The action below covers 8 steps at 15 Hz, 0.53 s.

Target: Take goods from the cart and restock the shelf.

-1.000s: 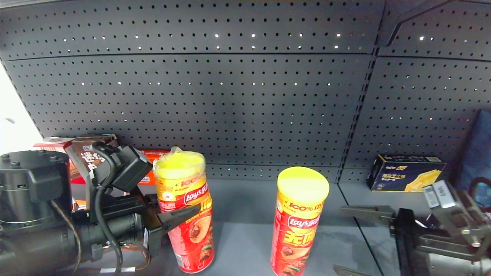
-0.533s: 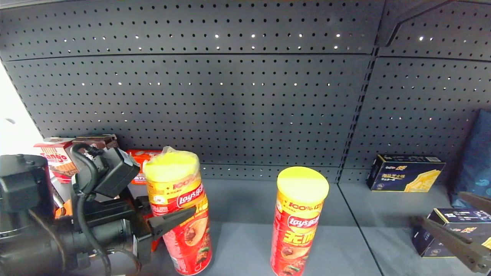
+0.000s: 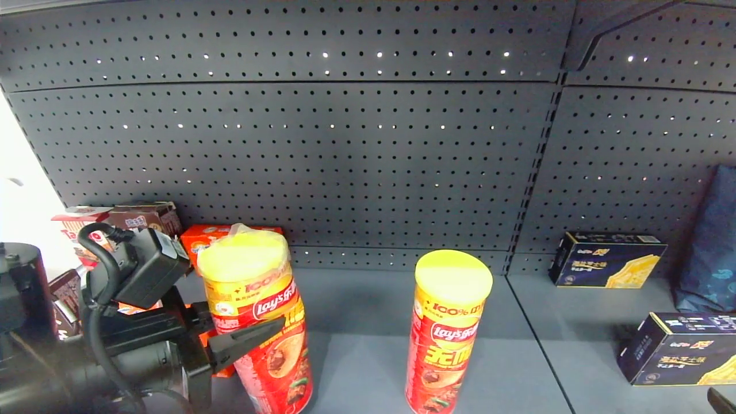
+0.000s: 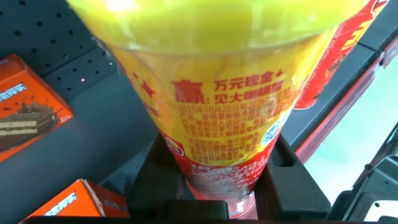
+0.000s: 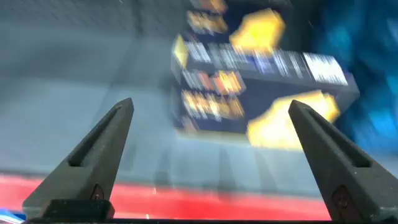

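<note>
Holding a chip can [image 3: 253, 310] in left gripper [image 3: 261, 339], jaws clenched across the lower half of the tube, one on each side. Gripped low, likely for setting the base down on the shelf [image 3: 368, 299] with the lid end left free. Tilted a little, top leaning toward the shelf's left end. Base near the front edge; cannot tell whether touching the shelf. Thin plastic wrap bunched at the yellow lid.

Held beside second chip can [image 3: 448, 333], upright near the front edge mid-shelf, well apart from it. Looks like lining up same goods in a row.

Behind the held can, toward the back left corner: orange box [image 3: 207, 237] and brown box [image 3: 144, 215].

Right gripper [image 5: 211, 106] with jaws released wide, nothing between them, off the front edge facing dark blue box [image 3: 678, 348] lying at the shelf's right end. Second dark blue box [image 3: 606, 259] farther back, against the pegboard back panel [image 3: 345, 172].

Judged step: setting down the left can; next, straighten, then let go. Risk: tall narrow tube, likely to tip if released while tilted.
</note>
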Available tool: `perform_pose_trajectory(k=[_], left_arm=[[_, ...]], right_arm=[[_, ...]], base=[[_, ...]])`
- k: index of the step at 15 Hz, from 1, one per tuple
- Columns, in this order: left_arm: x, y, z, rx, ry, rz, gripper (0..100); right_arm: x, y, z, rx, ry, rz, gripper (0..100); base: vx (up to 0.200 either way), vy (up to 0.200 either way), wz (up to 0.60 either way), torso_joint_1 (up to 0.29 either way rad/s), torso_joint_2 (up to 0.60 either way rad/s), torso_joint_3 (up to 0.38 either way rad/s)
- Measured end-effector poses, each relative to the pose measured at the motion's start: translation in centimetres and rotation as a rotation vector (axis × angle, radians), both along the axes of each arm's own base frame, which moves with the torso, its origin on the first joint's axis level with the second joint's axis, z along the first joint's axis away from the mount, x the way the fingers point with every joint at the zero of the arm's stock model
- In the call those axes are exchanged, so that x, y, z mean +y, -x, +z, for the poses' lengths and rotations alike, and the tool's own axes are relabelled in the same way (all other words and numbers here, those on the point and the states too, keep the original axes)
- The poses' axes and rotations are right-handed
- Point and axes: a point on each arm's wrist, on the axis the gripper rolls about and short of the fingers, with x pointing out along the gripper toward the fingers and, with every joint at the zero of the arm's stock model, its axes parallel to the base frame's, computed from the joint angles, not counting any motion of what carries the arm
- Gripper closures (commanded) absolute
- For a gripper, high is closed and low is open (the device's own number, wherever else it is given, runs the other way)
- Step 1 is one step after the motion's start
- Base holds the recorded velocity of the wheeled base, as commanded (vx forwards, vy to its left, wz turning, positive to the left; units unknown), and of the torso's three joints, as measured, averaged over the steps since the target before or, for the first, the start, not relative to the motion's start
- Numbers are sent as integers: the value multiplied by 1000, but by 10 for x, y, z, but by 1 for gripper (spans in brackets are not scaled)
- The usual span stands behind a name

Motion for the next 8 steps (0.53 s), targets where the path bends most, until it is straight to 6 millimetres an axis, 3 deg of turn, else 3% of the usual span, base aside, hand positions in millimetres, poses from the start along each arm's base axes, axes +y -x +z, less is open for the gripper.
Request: perform_pose_trajectory(k=[4,8], left_arm=[[0,1,2,-7,6,-9,100],[0,2,1,-5,5,-12,100]], right_arm=[[-10,32,-29,6,-10,-12,0],[-14,47,-36,-126,-82,35,0]], base=[[0,0,0,0,0,0],[0,0,0,0,0,0]])
